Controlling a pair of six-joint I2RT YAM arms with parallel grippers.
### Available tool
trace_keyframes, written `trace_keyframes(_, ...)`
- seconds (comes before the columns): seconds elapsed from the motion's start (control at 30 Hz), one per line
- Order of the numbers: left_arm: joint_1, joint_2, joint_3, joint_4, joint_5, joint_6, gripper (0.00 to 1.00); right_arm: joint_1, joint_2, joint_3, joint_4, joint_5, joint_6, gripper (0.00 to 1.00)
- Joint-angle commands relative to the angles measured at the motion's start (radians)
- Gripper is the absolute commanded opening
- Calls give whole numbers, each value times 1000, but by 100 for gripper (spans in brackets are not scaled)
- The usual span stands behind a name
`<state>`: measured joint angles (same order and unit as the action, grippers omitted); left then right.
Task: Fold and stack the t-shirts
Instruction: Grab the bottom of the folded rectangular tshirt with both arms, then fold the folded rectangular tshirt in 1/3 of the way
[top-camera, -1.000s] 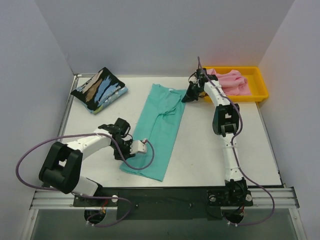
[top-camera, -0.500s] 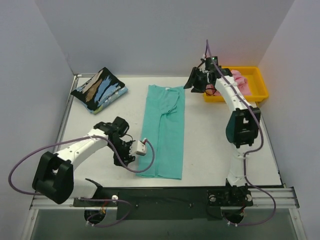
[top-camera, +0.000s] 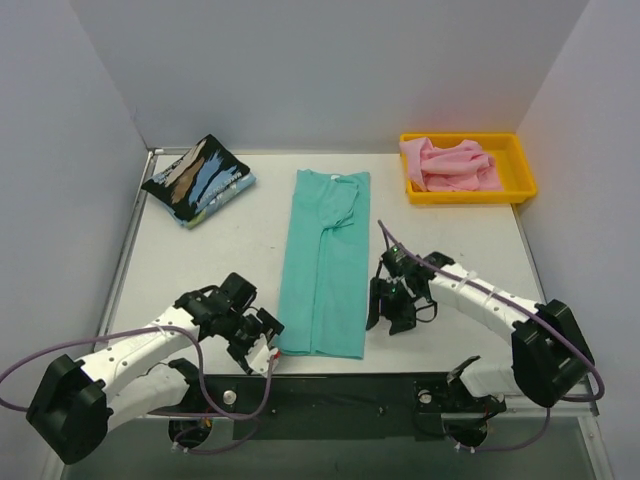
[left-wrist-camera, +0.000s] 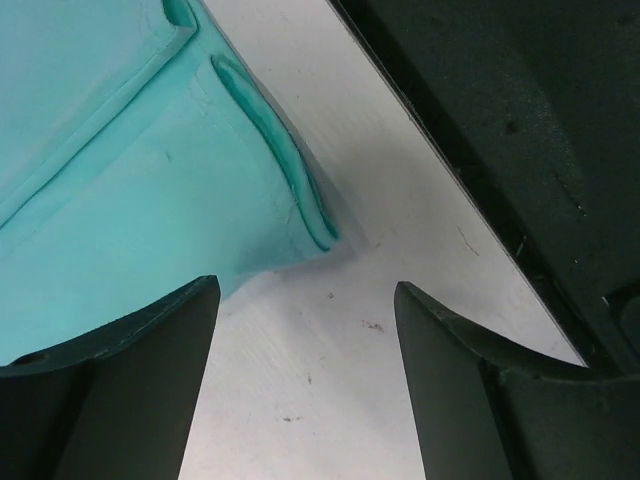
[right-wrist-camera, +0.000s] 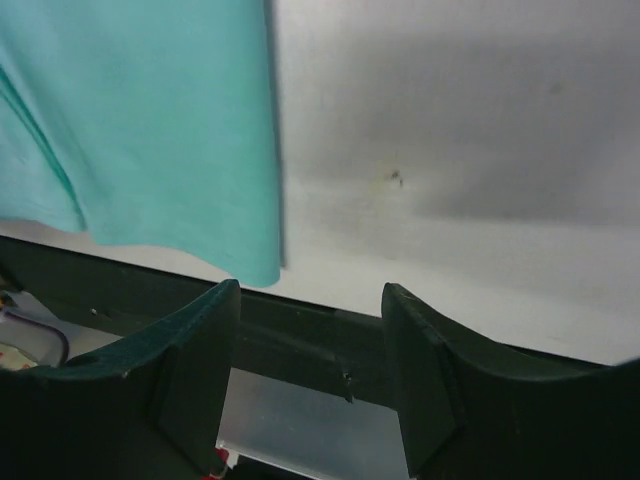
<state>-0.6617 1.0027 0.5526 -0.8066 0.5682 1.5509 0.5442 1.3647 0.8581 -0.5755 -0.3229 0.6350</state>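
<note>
**Both arms down at the near edge, teal tee released**

Since a second before, both my arms had swung back to the near edge of the table (top-camera: 450, 250). My right gripper (top-camera: 386, 312) had left the far right corner by the tray (top-camera: 521, 150) and come down just beside the near right corner of the teal tee (top-camera: 325, 262). My left gripper (top-camera: 264, 335) had slid from the tee's left side to its near left corner. The tee had lain slanted a second earlier. Now it lay straight, a long narrow strip folded lengthwise, running from near the far edge to the near edge in the middle of the table.

Both sets of jaws had widened and held nothing. My left wrist camera showed the fingers (left-wrist-camera: 150, 380) well apart over bare table, with the tee's corner (left-wrist-camera: 130, 180) just ahead of them. My right wrist camera showed the same wide gap, with the tee's edge (right-wrist-camera: 140, 110) off to one side.

The pink tee (top-camera: 448, 165) lay bunched in the tray at the far right corner. The streaked tee (top-camera: 197, 180) sat folded at the far left corner.
</note>
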Motion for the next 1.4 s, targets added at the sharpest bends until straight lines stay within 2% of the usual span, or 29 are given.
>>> trace_keyframes(0.0,-35,16,-34,182,42,9,80,146,-122,-183,147,-2,271,54)
trace_keyframes(0.17,-76,66,-95,388,-14,-130,72,218,-75,-312,307,-4,394,52)
trace_keyframes(0.23,-90,88,-118,406,-30,-115,68,217,-50,-333,356,-5,417,51)
trace_keyframes(0.33,-96,85,-147,408,-34,-107,54,223,-15,-341,423,-16,436,49)
trace_keyframes(0.4,-102,67,-163,409,-39,-104,43,226,20,-330,440,-33,427,38)
trace_keyframes(0.43,-107,56,-166,406,-39,-113,38,226,39,-324,442,-47,420,20)
trace_keyframes(0.47,-108,50,-163,400,-41,-126,29,226,43,-324,442,-53,410,14)
trace_keyframes(0.5,-116,31,-158,391,-39,-155,25,227,36,-327,437,-65,405,5)
trace_keyframes(0.53,-119,22,-149,380,-36,-175,16,227,25,-332,431,-67,394,0)
trace_keyframes(0.63,-144,-42,-111,282,-18,-312,0,230,-59,-332,317,-67,359,0)
trace_keyframes(0.73,-165,-117,-80,172,42,-437,0,253,-165,-323,166,-74,313,0)
trace_keyframes(0.83,-185,-234,-56,93,88,-590,0,310,-240,-311,103,-113,307,0)
trace_keyframes(0.9,-188,-278,-36,99,85,-675,0,313,-283,-292,71,-137,310,0)
trace_keyframes(0.97,-188,-286,-14,159,6,-820,0,286,-308,-269,55,-142,301,0)
trace_keyframes(1.1,-153,-182,58,237,-56,-937,0,129,-250,-167,55,-200,202,0)
trace_keyframes(1.17,-80,-96,102,283,-13,-983,0,73,-176,-67,34,-202,128,0)
trace_keyframes(1.27,113,54,189,400,56,-1087,0,10,-29,56,0,-228,36,0)
trace_keyframes(1.37,188,178,277,451,62,-1083,0,-58,121,180,-3,-251,-50,0)
